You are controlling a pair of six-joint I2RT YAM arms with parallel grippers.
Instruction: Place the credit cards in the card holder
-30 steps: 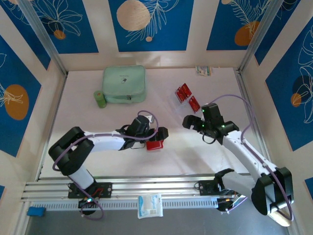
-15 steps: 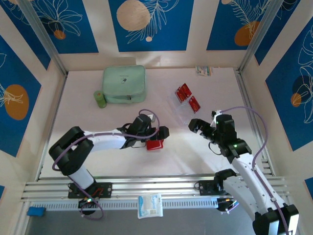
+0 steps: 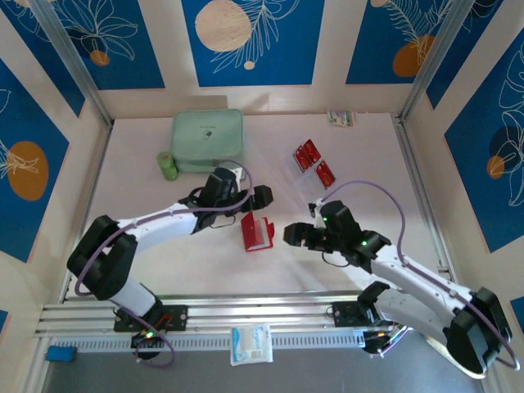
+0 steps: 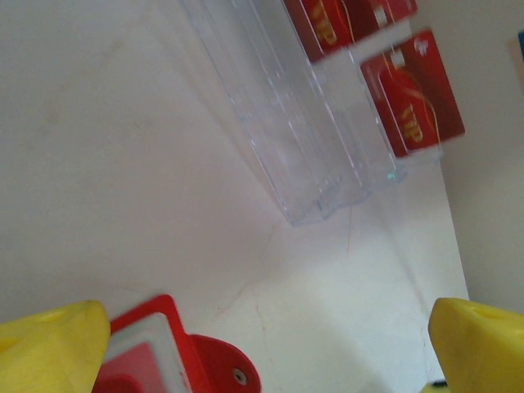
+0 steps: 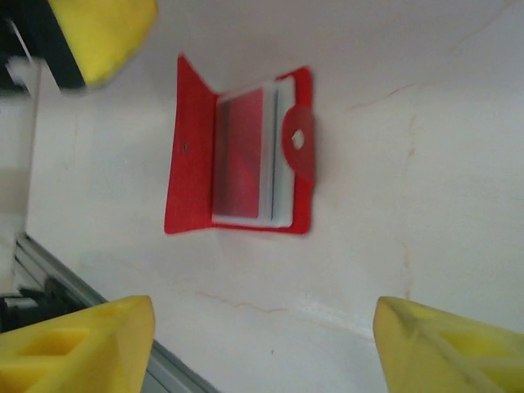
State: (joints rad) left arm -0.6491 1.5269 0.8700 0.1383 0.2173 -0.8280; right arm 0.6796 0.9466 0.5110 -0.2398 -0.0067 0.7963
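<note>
At the far left of the table (image 3: 188, 262), in the overhead view, a small green roll (image 3: 168, 165) is seen just beside a mint-green zip case (image 3: 208, 141). Nearer the middle, the left gripper (image 3: 248, 205) is held low with its jaws spread wide and nothing between them. In its wrist view the yellow pads (image 4: 49, 348) are placed at the two bottom corners.

The card holder (image 3: 257, 232) is found just below that gripper, near the middle of the table and between the two grippers. It is laid open. In the right wrist view its snap tab (image 5: 299, 143) is turned out to one side, and a red card (image 5: 239, 155) can be made out behind a pale sleeve (image 5: 278, 155). In that same view, one pad of the left gripper is seen near the open flap, apart from it.

To the right of the holder, the right gripper (image 3: 299, 235) is pointed at it from close by. Its jaws are apart and nothing is gripped; its yellow fingertips (image 5: 450, 344) are seen at the lower corners of its own view.

Farther right and toward the back, the red cards (image 3: 325, 173) are set in a clear plastic rack (image 3: 301, 182), well apart from the holder. A small packet (image 3: 341, 118) is set against the back wall.
</note>
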